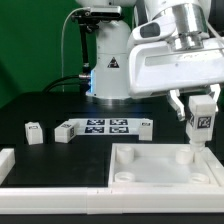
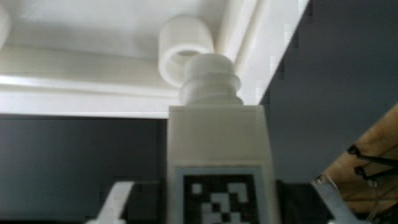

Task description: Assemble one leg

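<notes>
Exterior view: held the leg [image 1: 201, 130] upright, clamped in the claw [image 1: 201, 112], just above the tray's [image 1: 130, 182] near corner socket on the exterior view's right. Probably went best with the threaded tip [image 2: 208, 78] centred over that socket, kept vertical, and lowered gently before twisting.

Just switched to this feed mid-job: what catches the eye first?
The gripper holds a leg upright over a corner socket of the white tray, on the exterior view's right. The wrist view shows the leg's round tip pointing at that socket. Spare legs lie beside the marker board.
</notes>
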`<state>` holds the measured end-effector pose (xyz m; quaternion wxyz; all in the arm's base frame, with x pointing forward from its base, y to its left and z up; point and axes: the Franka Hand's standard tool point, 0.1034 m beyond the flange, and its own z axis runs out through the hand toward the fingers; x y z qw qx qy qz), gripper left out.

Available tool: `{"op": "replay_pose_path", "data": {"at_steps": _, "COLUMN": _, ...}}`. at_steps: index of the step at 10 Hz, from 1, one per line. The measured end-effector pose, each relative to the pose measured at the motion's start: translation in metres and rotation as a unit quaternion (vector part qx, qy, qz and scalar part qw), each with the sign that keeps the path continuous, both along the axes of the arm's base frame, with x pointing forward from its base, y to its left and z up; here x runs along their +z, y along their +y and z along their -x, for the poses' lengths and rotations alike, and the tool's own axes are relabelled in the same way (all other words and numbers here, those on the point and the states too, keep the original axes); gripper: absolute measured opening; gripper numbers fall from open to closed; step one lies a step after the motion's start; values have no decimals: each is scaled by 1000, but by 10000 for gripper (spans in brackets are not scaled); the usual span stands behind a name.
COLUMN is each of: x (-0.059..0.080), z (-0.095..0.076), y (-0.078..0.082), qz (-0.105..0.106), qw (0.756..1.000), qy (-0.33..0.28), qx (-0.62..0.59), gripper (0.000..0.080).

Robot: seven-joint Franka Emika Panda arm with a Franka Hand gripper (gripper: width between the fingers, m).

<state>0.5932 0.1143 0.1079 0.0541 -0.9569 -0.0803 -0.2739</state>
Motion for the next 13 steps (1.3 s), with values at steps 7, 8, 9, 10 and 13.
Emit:
{"op": "replay_pose_path", "data": {"at_steps": 7, "x": -24, "z": -16, "y": 1, "qz": -3, "qw": 1000, "qy": -2, "qx": -1, "gripper": 291}}
{"op": "replay_pose_path", "data": {"at_steps": 8, "x": -25, "z": -17, "y": -1, "qz": -3, "qw": 1000, "qy": -4, "qx": -2, "gripper": 291}}
{"op": "replay_pose_path", "data": {"at_steps": 9, "x": -25, "z": -17, "y": -2, "qz": -3, "qw": 1000, "qy": -8, "qx": -4, "gripper": 291}}
{"op": "replay_pose_path", "data": {"at_steps": 10, "x": -26, "z": -19, "y": -2, "qz": -4, "qw": 1000, "qy": -18, "qx": -6, "gripper": 291}}
{"op": "replay_pose_path", "data": {"at_steps": 13, "x": -37, "z": -15, "y": -2, "qz": -4, "qw": 1000, "qy": -12, "qx": -7, "gripper": 291}}
